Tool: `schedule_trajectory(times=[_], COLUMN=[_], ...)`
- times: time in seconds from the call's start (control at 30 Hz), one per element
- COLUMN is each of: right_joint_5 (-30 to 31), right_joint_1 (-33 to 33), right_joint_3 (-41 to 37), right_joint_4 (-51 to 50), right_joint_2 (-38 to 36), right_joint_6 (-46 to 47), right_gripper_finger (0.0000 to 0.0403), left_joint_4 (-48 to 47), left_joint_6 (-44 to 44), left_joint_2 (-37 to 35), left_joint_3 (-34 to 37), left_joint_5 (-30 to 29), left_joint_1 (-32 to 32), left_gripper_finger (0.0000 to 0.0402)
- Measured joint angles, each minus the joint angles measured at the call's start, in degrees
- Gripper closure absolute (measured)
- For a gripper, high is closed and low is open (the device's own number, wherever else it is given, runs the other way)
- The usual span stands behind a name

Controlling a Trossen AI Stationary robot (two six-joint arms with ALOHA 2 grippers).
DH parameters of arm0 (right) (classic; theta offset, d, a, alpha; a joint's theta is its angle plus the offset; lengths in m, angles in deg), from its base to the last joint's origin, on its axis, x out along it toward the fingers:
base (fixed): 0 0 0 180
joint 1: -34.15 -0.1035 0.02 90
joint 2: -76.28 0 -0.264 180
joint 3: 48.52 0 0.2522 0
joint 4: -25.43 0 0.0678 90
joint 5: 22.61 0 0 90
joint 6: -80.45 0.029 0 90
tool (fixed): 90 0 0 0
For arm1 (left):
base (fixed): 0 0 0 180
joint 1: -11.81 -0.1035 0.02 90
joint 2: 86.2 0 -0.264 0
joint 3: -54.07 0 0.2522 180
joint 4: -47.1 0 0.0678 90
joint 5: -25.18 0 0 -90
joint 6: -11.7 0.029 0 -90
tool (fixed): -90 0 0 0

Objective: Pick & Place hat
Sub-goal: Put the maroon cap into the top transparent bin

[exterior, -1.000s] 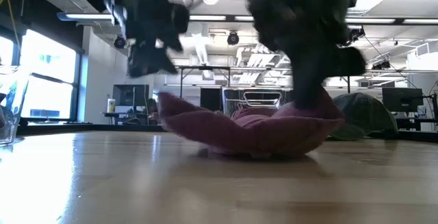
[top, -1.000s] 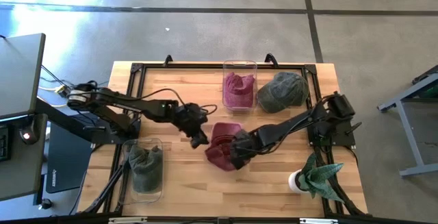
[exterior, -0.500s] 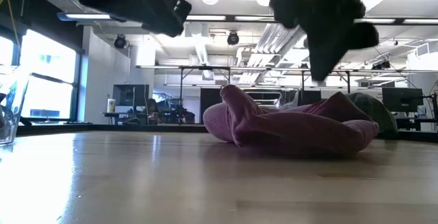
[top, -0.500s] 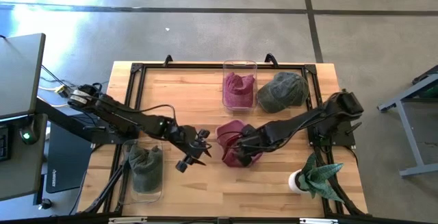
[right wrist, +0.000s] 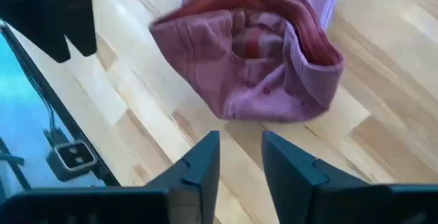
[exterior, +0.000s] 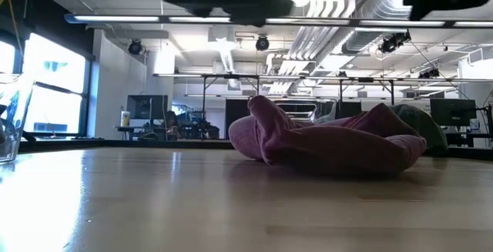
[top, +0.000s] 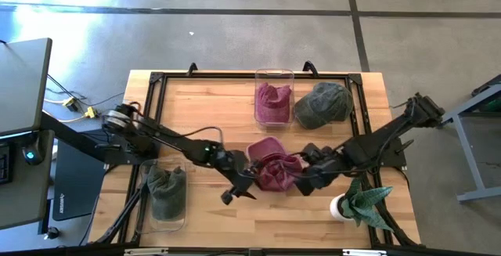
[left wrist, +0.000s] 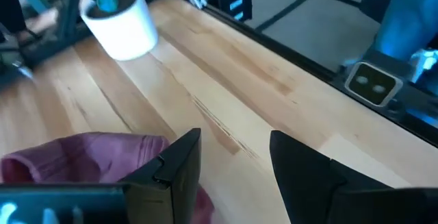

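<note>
A crumpled maroon hat (top: 272, 171) lies on its side on the wooden table (top: 211, 107), also seen in the low view (exterior: 331, 140). My left gripper (top: 241, 187) stands open just left of it and a little nearer. In the left wrist view the hat (left wrist: 75, 157) shows beside one finger, with nothing between the fingers (left wrist: 233, 162). My right gripper (top: 302, 181) hovers open to the hat's right. It points down, and the hat (right wrist: 253, 66) lies beyond its fingertips (right wrist: 239, 157).
A clear container (top: 273, 98) at the far middle holds another maroon hat, and a grey-green hat (top: 322, 103) lies to its right. A clear container (top: 166, 193) with a dark green hat stands near left. A white potted plant (top: 354, 203) stands near right.
My right gripper has let go of the maroon hat, then risen and drawn back toward the table's right edge. The hat, first dragged a little to the right and bunched up, now lies still. My left gripper has rolled and swung toward the near edge, beside the hat.
</note>
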Motion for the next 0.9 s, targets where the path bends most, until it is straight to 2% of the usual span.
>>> schedule_trajectory(times=[0.2,0.33,0.47,0.63,0.73,0.9], right_joint_5=[0.31,0.61,0.60,0.61,0.69,3.69], right_joint_1=[-4.45,-6.90,-9.15,-11.82,-13.06,-14.02], right_joint_3=[-5.07,-8.05,-11.32,-14.47,-15.53,-15.93], right_joint_4=[3.82,8.54,14.19,18.57,20.14,20.74], right_joint_2=[-1.84,-1.87,-1.87,-2.10,-2.22,-2.22], right_joint_6=[4.19,5.44,5.52,5.50,5.02,0.02], right_gripper_finger=[0.0277,0.0280,0.0287,0.0297,0.0302,0.0308], left_joint_4=[-12.97,-17.64,-20.56,-23.27,-26.68,-33.80], left_joint_6=[-0.01,0.40,-0.90,-4.71,-7.45,-11.28], left_joint_2=[9.65,14.37,16.91,17.56,17.54,17.56], left_joint_3=[-13.06,-19.37,-22.74,-23.51,-23.58,-23.54], left_joint_5=[1.47,0.14,-2.74,-10.88,-13.74,-13.94], left_joint_1=[0.00,-0.02,-0.02,-0.02,-0.02,0.05], left_gripper_finger=[0.0231,0.0201,0.0144,0.0085,0.0080,0.0097])
